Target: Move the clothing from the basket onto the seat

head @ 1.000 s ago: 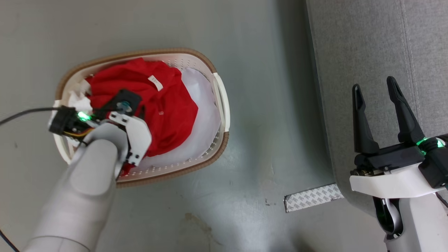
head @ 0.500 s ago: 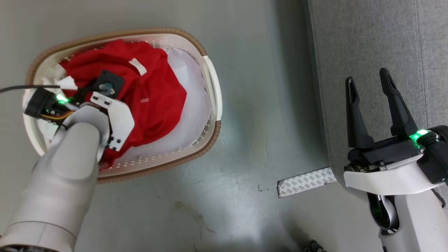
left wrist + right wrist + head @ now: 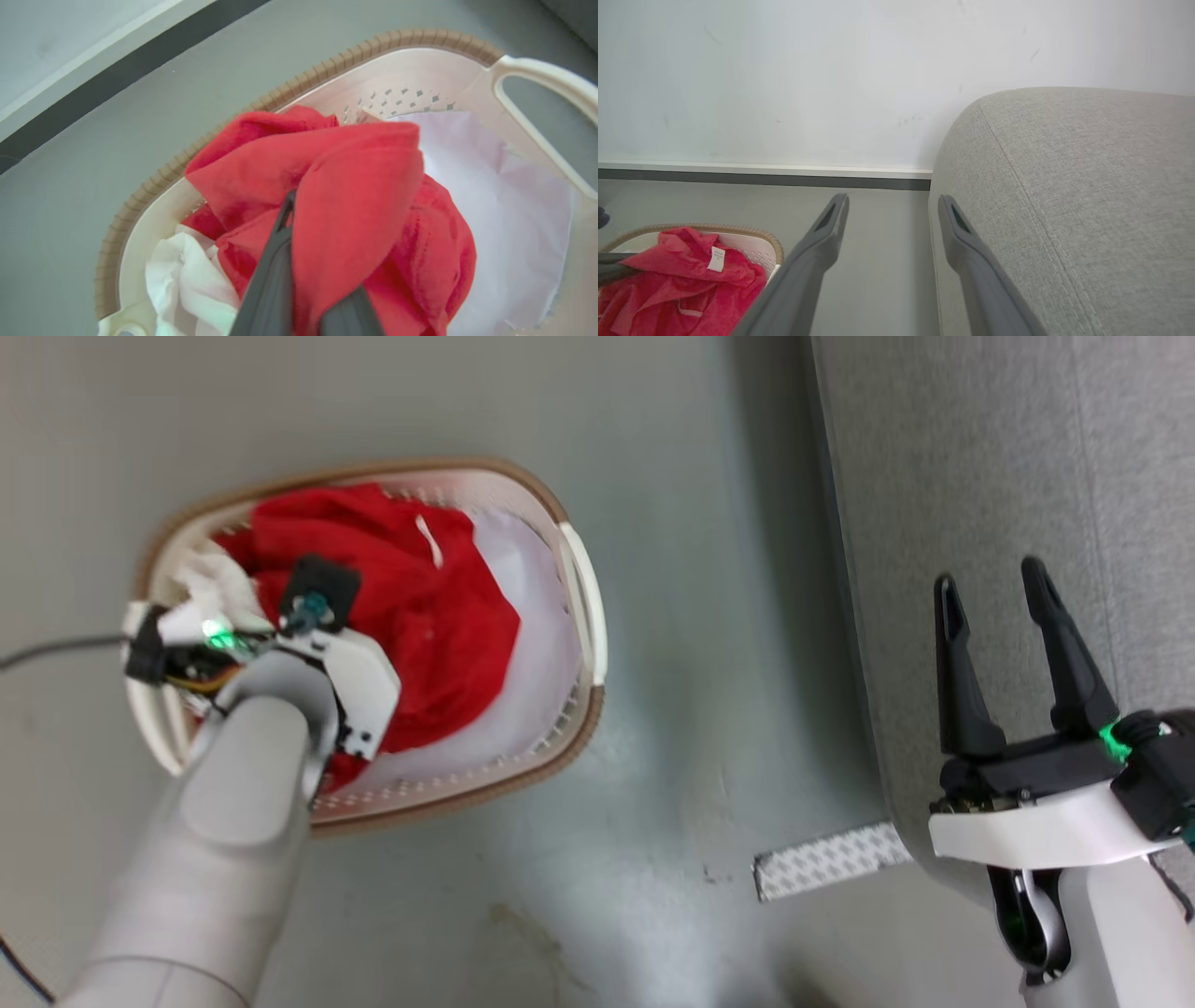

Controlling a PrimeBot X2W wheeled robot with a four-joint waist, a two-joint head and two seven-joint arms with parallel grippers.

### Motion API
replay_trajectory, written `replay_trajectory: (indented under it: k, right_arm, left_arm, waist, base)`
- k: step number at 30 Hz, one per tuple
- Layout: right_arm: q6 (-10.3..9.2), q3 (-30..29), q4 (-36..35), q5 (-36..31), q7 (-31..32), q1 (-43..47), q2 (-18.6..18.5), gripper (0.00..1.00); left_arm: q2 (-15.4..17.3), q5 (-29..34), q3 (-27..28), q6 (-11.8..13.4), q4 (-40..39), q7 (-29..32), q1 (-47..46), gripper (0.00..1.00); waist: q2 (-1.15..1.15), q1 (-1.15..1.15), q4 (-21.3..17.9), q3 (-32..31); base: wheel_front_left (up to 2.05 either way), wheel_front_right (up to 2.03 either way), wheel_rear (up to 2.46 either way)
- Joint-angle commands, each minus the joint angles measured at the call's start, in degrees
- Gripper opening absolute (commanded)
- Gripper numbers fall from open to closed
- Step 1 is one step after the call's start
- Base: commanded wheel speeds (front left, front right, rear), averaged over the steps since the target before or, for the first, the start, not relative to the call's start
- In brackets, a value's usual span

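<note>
The grey woven sofa (image 3: 980,476) is filling the right side of the head view, its rounded edge standing beside the grey floor (image 3: 709,644). The oval cream basket (image 3: 583,607) with the brown rim is sitting on that floor, well apart from the sofa. The red clothing (image 3: 355,196) is lying bunched inside the basket, over a plain white sheet (image 3: 504,186) that is lining the bottom. The left gripper (image 3: 313,261) is reaching into the basket, its fingers clamping a raised fold of the red fabric. The right gripper (image 3: 990,574) is hovering at the sofa's edge, its fingers standing apart and holding nothing. A patterned tape strip (image 3: 826,861) is lying on the floor, touching the sofa's base. A small white label (image 3: 716,259) is showing on the clothing.
</note>
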Motion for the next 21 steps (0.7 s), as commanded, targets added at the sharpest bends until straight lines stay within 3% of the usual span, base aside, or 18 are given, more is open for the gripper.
replay_trajectory:
  k: [1,13,21]
  right_arm:
    - [-0.12,-0.6,0.8,-0.7,0.0,1.4,0.1,1.00]
    - [-0.12,-4.9,5.3,-3.4,0.0,10.7,-0.2,1.00]
    - [-0.13,-5.8,6.7,-3.3,0.0,15.3,-1.1,1.00]
  left_arm:
    - [-0.3,-1.2,0.5,0.1,-0.5,-1.3,1.9,0.00]
    - [-4.5,-7.7,2.3,-1.0,-11.6,-5.5,12.6,0.00]
    - [-3.8,-11.7,4.6,0.0,-27.2,-3.1,21.4,0.00]
  waist:
    - [0.00,0.00,2.7,-4.8]
    - [0.00,0.00,9.9,-22.5]
    - [0.00,0.00,11.8,-30.7]
  base:
    - [0.00,0.00,0.00]
    - [0.00,0.00,0.00]
    - [0.00,0.00,0.00]
